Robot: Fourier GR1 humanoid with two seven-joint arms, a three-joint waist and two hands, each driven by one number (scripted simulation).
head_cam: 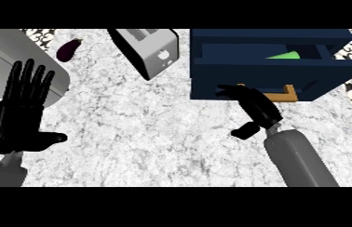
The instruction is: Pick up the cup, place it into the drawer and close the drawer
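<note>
A: Cup (285,55) at one o'clock: only a green sliver shows inside drawer (268,75).
B: Handle (287,95) part-covered by right hand (253,106). Grey appliance (41,68), nine o'clock, cropped.

Green cup (285,55) lies inside the open dark-blue drawer (261,77) with its orange handle (285,95)

Tabletop (138,137) white-grey marbled speckle. Drawer (268,72) dark navy blue, handle (292,95) orange-tan, bright green thing (285,55) inside it at upper right. Toaster (148,49) silver-grey, top centre. Eggplant (69,49) dark purple, upper left. Grey appliance (27,68) at left edge. Both hands black: left hand (24,114), right hand (254,110); forearms grey.
</note>
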